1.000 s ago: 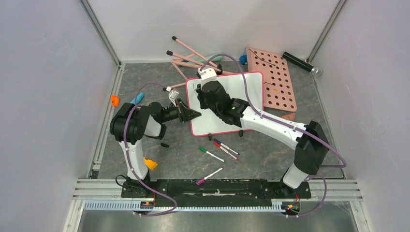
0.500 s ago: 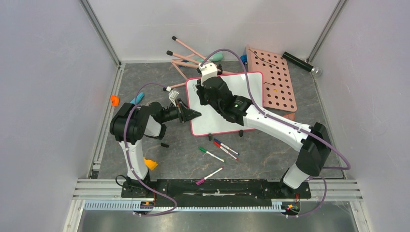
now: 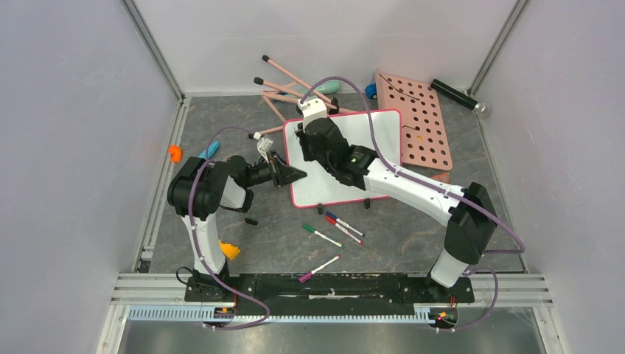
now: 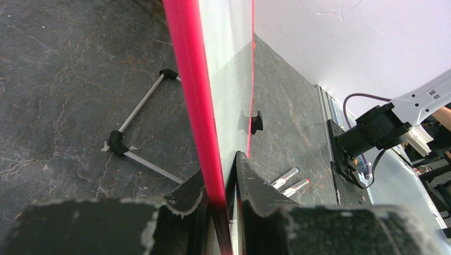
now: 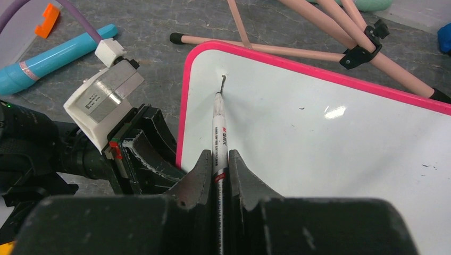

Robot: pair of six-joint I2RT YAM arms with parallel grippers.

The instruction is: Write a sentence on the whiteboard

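Overhead, the whiteboard sits just above the centre of the frame on the dark grey bench, its long side running left to right. The left end effector reaches in from the left and is clamped on the board's pink-red rim. In the left wrist view its two fingers pinch that rim from either side near the bottom of the picture.

The right end effector is closed on a white marker, which runs up the middle of the right wrist view. The marker's tip touches the glossy surface near the board's upper left corner, at a short black stroke. From above, the right arm crosses the board diagonally from the lower right and hides much of it.

Several loose markers lie on the bench below the board. A pink panel with round holes lies just to the board's right, and pink rods lie tangled above it. In the upper left of the right wrist view are a teal tube and an orange piece.
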